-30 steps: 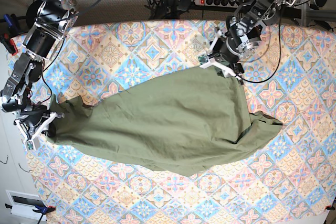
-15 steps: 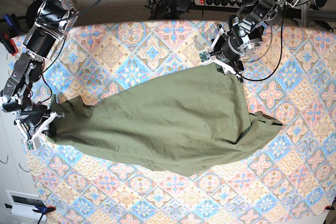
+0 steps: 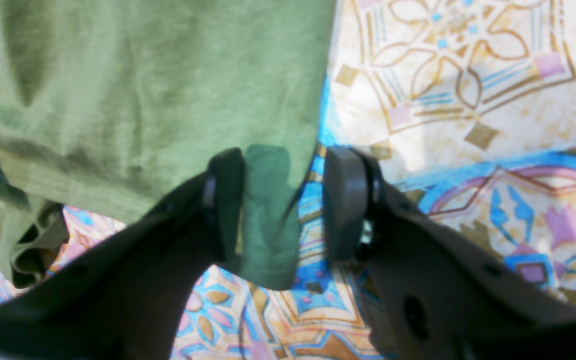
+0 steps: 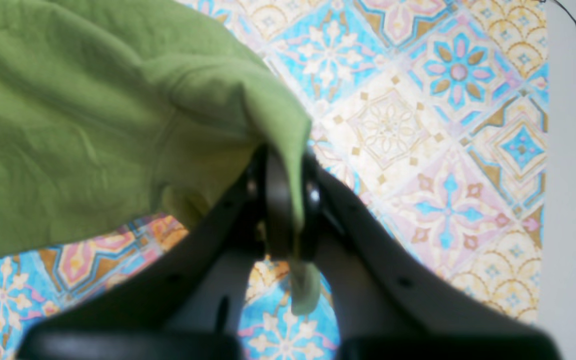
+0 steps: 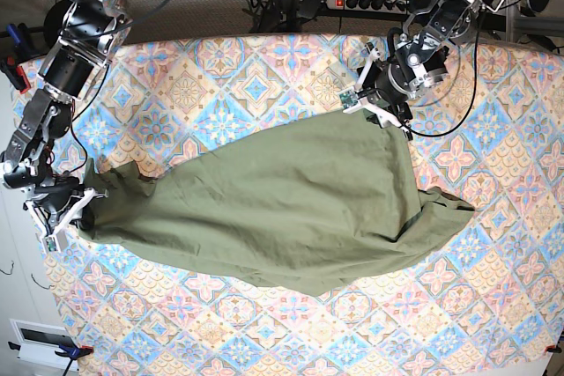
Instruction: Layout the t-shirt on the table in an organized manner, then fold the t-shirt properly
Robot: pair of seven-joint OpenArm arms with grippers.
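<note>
The olive-green t-shirt (image 5: 282, 209) lies spread in a long, wrinkled shape across the tiled table (image 5: 220, 68). My left gripper (image 3: 285, 170) is open at the shirt's far right corner (image 5: 377, 114). A hem corner of the shirt (image 3: 268, 225) hangs between the jaws, against the left finger (image 3: 225, 200) and apart from the right one. My right gripper (image 4: 285, 170) is shut on a fold of the shirt's edge (image 4: 288, 130), at the shirt's left end in the base view (image 5: 77, 209). The neck label is hidden.
Cables and a power strip (image 5: 370, 2) lie past the table's far edge. The table's left edge (image 5: 40, 244) runs close to the right gripper, and a white surface (image 4: 573, 200) borders it. Bare tablecloth shows in front of the shirt (image 5: 291, 332).
The left arm's wrist has shifted slightly down and to the right at the shirt's far corner. The shirt and the right arm have not visibly moved.
</note>
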